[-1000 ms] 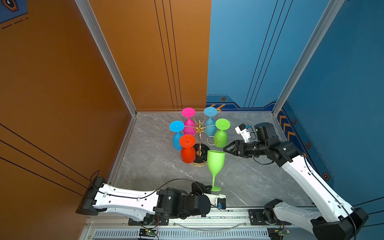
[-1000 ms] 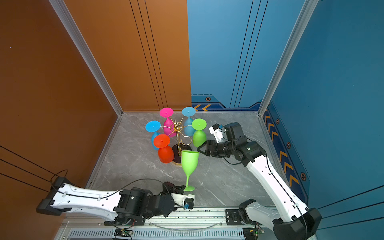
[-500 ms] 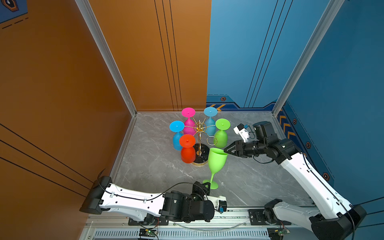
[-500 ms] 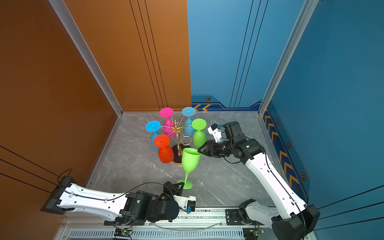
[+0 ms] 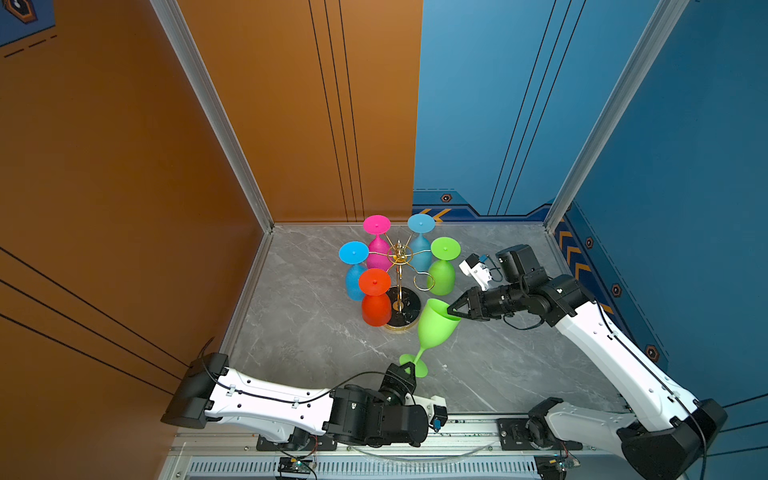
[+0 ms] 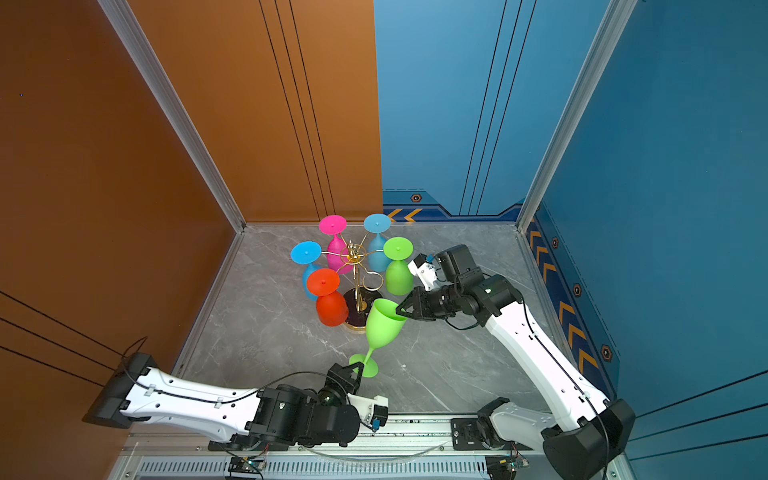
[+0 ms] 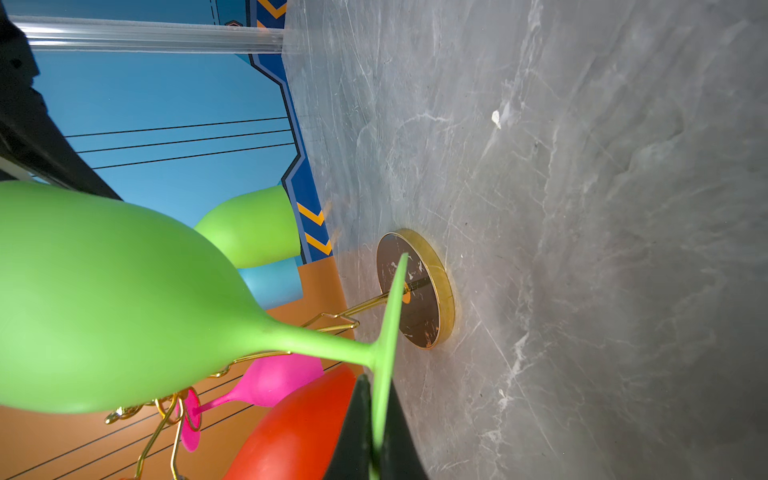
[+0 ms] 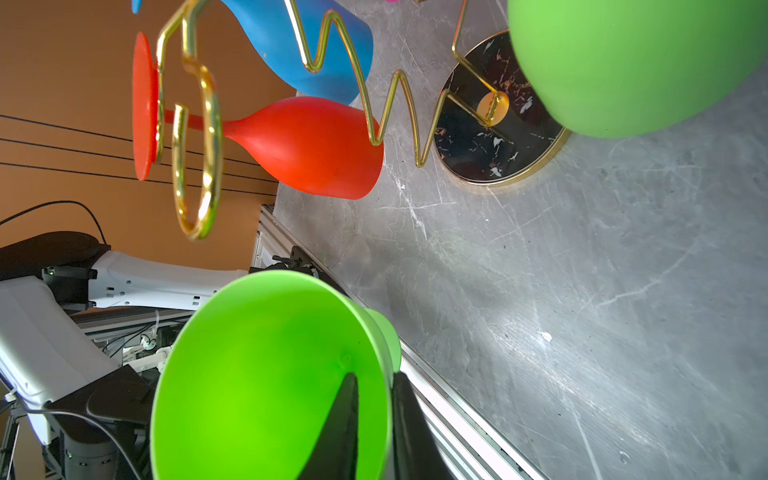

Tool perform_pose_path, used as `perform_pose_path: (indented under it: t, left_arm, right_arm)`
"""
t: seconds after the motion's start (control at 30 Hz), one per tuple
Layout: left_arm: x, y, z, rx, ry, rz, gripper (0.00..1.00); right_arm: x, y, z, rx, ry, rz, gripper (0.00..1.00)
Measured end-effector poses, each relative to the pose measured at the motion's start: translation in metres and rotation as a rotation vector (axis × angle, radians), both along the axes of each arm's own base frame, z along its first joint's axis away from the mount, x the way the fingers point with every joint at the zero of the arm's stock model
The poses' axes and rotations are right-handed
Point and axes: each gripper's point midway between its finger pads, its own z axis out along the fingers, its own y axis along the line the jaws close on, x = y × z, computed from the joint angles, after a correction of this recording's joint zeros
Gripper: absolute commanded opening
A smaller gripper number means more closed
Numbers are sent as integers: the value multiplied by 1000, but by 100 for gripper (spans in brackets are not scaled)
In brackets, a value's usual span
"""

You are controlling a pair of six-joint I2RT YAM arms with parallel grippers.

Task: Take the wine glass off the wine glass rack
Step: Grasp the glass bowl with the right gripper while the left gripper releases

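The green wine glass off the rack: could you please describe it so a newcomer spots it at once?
On the grey marble table stands a gold wine glass rack. Just in front of it a green wine glass tilts bowl-up, its foot in the left gripper, its rim in the right gripper. The other green glass hangs upside down on the rack.

The left arm (image 5: 266, 401) and right arm (image 5: 611, 353) have white shells, black joints and 1 thin black cable (image 5: 291, 401) each; the left gripper (image 5: 409, 365) and right gripper (image 5: 451, 309) are black.
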Motion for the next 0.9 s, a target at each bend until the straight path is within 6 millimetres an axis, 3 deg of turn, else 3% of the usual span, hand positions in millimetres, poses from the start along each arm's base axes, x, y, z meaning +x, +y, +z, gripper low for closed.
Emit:
perform_pose_path:
  t: [0.13,0.4,0.6,0.67,0.73,0.8,0.9]
  left_arm:
    - [2,3,-2,27,-21,-1,0]
    - [1,2,-7,54,-29,-9,3]
    - [1,0,-9,49,-26,-6,16]
    - [1,-1,-9,37,-19,0,24]
    - [1,-1,-9,20,-10,8,45]
    - [0,-2,-9,-10,10,19,60]
    - [-3,-3,-8,-79,55,39,67]
  right_arm:
    - [0,-3,-4,-40,-5,-2,1]
    - [-3,-6,-10,-86,-15,4,0]
    - [-5,-12,-14,-125,-16,5,0]
    - [-6,-14,-15,-139,-16,3,0]
    - [-4,-17,-16,-159,-24,-6,0]
    - [-3,-22,-18,-190,-34,-18,0]
    - [0,-34,-19,-248,-61,-47,0]
